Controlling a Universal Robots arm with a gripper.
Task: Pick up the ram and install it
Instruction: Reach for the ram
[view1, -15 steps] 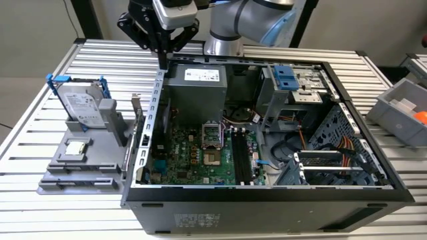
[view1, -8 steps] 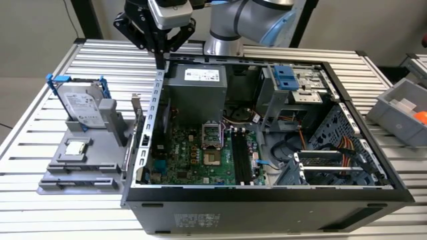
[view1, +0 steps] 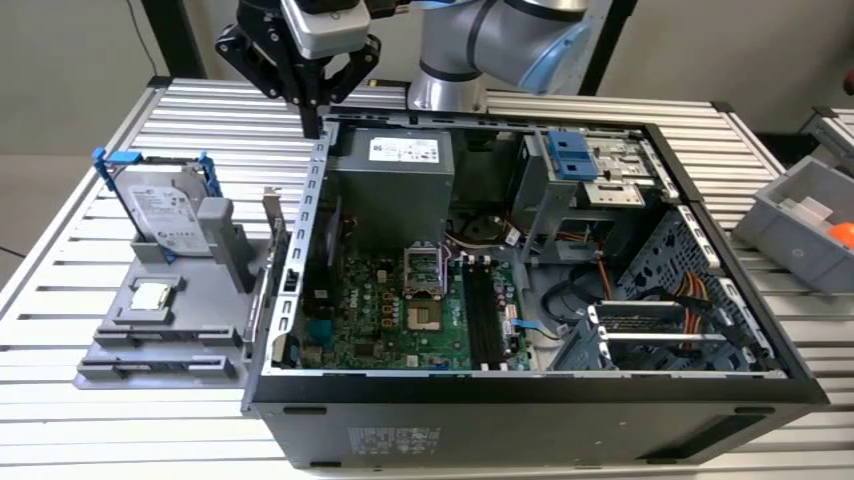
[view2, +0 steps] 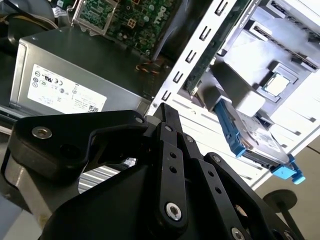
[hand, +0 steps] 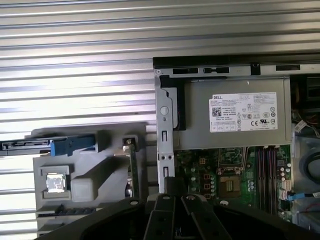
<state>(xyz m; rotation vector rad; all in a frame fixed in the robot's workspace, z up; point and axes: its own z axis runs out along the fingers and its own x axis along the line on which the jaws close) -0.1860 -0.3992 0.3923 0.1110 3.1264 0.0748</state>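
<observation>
- The ram (view1: 274, 235) stands on edge in a gray fixture (view1: 174, 345) on the table, outside the computer case and not yet picked up. In the first wrist view it shows as a thin strip (hand: 132, 170).
- In the exterior view the case wall (view1: 310, 215) rises well away from the ram at its 3 o'clock. The hard drive (view1: 167, 205) stands at its 12 o'clock and the processor chip (view1: 151, 295) lies at about 12 o'clock.
- The gripper (view1: 312, 125) hangs above the case's rear corner, at roughly 1 o'clock from the ram and well apart from it. Its fingers are pressed together with nothing between them.
- The memory slots (view1: 483, 315) on the motherboard sit at about 3 o'clock from the ram, inside the case.
- Risk: if the fingers come down pressed together, they would likely strike the ram's top edge instead of straddling it.
- Risk: an off-centre pinch on such a thin board may let it tilt.
</observation>
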